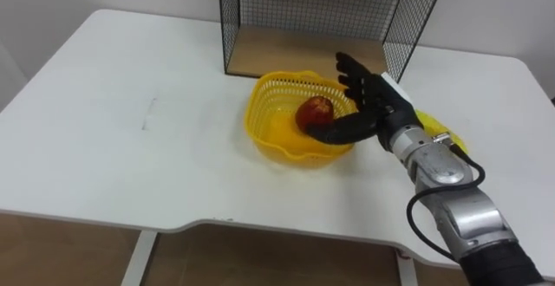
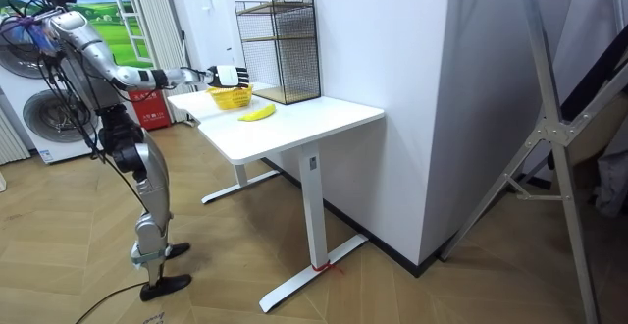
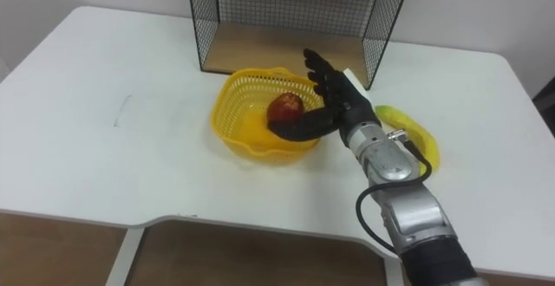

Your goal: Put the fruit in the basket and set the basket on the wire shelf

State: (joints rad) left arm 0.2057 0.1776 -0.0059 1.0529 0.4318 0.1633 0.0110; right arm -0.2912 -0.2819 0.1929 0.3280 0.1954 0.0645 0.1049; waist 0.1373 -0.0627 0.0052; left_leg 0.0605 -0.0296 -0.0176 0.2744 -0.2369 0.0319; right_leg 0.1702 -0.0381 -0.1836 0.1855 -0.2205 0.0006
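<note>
On my head cameras the left part of the white table lies bare. Past the middle sits the yellow plastic basket, upright on the tabletop just in front of the wire shelf, whose wooden base board rests on the table at the back. A red apple lies inside the basket, toward its right side.

My right hand is at the basket's right rim. It is released and grasps nothing: the fingers are straight and spread, pointing toward the shelf over the rim. The thumb reaches into the basket just in front of the apple, and I cannot tell whether it touches the fruit.

To the right of the hand, a banana lies flat on the table outside the basket, partly hidden behind my forearm in the head views.

In the room view the robot stands on the wooden floor at the table's end on the room view's left. A washing machine is behind it, and its right arm is stretched out level over the tabletop to the basket.
</note>
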